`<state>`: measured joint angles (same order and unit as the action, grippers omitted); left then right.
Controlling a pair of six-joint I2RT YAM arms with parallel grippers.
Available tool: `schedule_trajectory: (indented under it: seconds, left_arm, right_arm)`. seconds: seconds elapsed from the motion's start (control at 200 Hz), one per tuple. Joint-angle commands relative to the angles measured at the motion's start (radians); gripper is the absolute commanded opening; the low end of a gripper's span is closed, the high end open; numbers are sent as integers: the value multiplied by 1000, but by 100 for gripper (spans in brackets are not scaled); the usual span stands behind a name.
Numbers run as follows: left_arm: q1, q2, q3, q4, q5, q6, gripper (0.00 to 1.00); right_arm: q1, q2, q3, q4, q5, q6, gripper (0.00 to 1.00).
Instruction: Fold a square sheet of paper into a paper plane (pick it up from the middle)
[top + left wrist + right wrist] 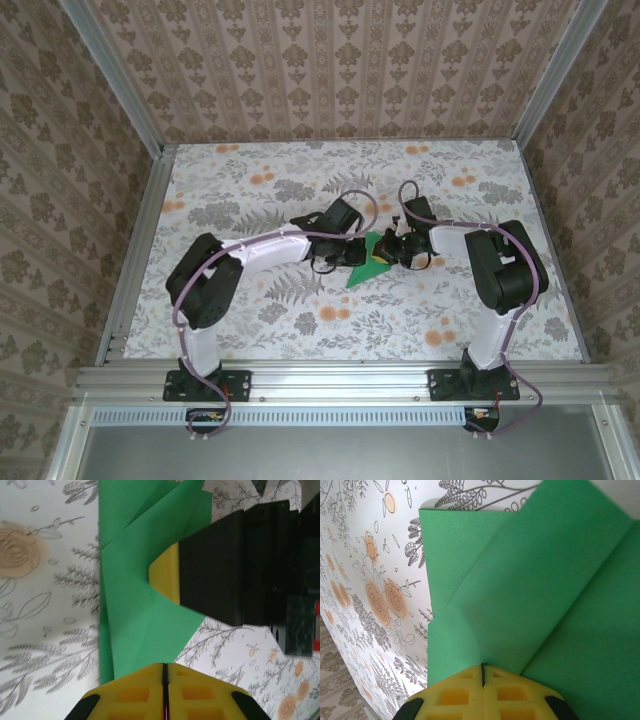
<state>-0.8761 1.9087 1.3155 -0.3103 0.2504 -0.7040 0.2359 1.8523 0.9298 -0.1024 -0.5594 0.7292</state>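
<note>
My slightly open left gripper (164, 667) and closed right gripper (482, 667) touch the creased bright green paper (363, 263), which tapers toward my near-left.

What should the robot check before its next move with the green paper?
1. The paper is folded, with layers overlapping: ok.
2. The left gripper is slightly open, tips at the paper's edge: ok.
3. The right gripper is shut, tips on the paper: ok.
4. The paper is pinched between either gripper's fingers: cannot tell.
5. The paper lies on the table, well away from its edges: ok.
</note>
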Motion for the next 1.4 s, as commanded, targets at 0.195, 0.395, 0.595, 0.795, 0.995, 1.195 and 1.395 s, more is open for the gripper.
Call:
schedule_trajectory:
  seconds: [0.195,0.395,0.595,0.795,0.995,1.195,1.395]
  left_arm:
    - [-3,68,2,-36,41,8,8]
    - [-2,91,-36,-53,53,5,8]
    - [-4,86,-71,-62,56,5,8]
    - [-10,68,-129,-69,56,-2,7]
    - [-11,20,-214,-71,50,-11,7]
    - [-27,-29,-274,-62,73,-17,7]
    - [-35,-79,-288,-49,93,1,7]
  right_arm:
    - [-5,63,-17,-61,83,-2,5]
    - [-7,63,-17,-68,88,-6,5]
    - [-8,62,-16,-76,94,-5,5]
    - [-9,58,-13,-87,100,-9,5]
    - [-8,57,-13,-85,102,-10,5]
    - [-10,60,-15,-82,104,-11,5]
    - [-9,62,-17,-77,102,-12,5]
